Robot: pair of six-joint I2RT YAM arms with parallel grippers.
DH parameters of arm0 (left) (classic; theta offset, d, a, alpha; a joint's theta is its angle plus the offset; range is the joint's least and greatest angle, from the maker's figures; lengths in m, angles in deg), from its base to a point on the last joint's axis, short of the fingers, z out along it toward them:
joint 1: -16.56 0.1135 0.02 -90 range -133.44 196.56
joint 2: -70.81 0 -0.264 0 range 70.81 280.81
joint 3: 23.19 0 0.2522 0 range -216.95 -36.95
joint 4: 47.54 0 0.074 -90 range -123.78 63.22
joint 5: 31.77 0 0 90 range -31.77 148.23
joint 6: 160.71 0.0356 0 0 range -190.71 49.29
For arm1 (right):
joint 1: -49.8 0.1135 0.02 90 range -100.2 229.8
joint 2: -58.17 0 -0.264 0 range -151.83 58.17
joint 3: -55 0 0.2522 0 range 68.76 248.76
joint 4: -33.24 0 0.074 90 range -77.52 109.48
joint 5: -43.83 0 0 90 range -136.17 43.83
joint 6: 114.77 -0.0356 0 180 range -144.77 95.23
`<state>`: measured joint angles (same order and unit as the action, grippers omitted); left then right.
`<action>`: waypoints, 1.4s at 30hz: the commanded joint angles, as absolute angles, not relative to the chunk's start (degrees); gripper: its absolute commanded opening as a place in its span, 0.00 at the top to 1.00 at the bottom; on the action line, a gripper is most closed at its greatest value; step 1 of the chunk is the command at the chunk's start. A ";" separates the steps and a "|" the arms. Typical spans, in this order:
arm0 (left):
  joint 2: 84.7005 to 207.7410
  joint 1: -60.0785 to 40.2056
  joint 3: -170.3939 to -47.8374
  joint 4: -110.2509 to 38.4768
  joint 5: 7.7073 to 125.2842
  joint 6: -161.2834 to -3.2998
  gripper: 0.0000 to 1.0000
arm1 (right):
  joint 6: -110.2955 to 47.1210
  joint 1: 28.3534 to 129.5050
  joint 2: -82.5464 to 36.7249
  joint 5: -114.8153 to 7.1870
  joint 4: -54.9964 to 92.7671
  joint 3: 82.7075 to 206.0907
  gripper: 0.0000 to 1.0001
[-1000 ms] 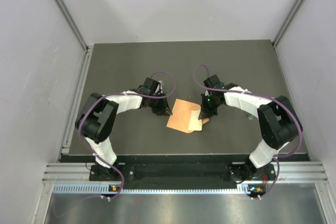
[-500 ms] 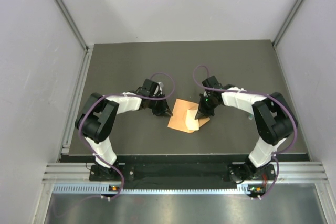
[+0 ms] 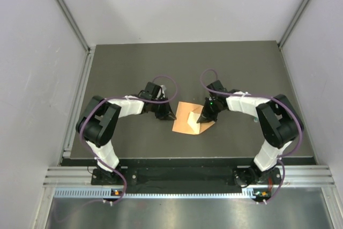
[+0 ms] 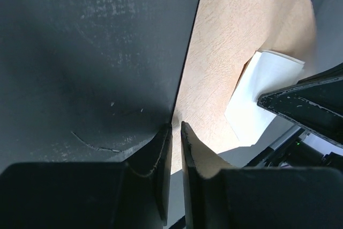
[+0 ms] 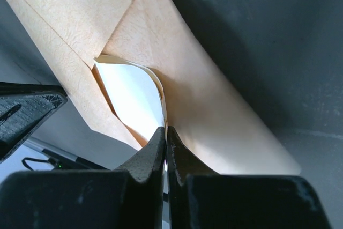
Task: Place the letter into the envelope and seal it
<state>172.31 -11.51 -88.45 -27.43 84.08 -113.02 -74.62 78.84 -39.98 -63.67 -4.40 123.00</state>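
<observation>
The right gripper (image 5: pixel 165 130) has its two dark fingers pressed together, pinching the near edge of the thin pale cream rectangular paper letter (image 5: pixel 130 94). From this pinch point the letter bows upward in a curl, and its far end sits inside the opening of the small orange paper envelope (image 5: pixel 214 112); the orange paper covers the letter's edges on both sides of the opening. The envelope lies flat on the dark grey matt worktop (image 5: pixel 268 25). The left gripper (image 4: pixel 176 128) has its fingers drawn close together with only a thin slit between them. The left edge of the envelope runs into this slit, with one finger over the orange paper and the other on the worktop side, so this gripper pinches the envelope at its edge. In the left wrist view the right gripper appears as a dark wedge at the far side of the letter. Seen from above, the envelope (image 3: pixel 184 122) is in the middle of the worktop (image 3: pixel 134 68), directly between the two grippers. The letter (image 3: pixel 194 119) covers its right part, next to the right gripper (image 3: pixel 202 117). The left gripper (image 3: pixel 169 116) touches the envelope's left side. Both white arms reach inward from their bases at the near edge, each carrying a purple cable (image 3: pixel 161 79).
</observation>
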 commanded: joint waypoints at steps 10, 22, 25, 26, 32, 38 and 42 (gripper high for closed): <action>171.36 -11.74 -86.52 -29.74 85.30 -115.36 0.84 | -89.55 82.41 -40.88 -69.02 8.93 120.26 1.00; 170.66 -11.74 -86.52 -29.13 84.52 -115.10 0.85 | -76.73 83.99 -42.99 -53.41 -17.68 132.56 1.00; 170.66 -11.74 -86.52 -29.21 84.51 -114.92 0.85 | -75.49 84.78 -44.74 -52.24 -20.24 135.12 1.00; 170.75 -11.74 -86.69 -29.39 84.69 -114.92 0.85 | -75.05 85.13 -45.45 -52.41 -20.68 135.73 1.00; 171.10 -11.74 -86.52 -29.83 85.48 -115.18 0.85 | -73.74 87.59 -51.24 -56.55 -22.17 140.21 1.00; 170.92 -11.74 -86.69 -29.92 85.66 -114.83 0.85 | -71.09 87.60 -52.75 -55.22 -26.50 144.70 1.00; 170.66 -11.74 -87.39 -28.43 84.08 -113.87 0.85 | -71.88 87.77 -48.80 -54.44 -22.98 142.42 1.00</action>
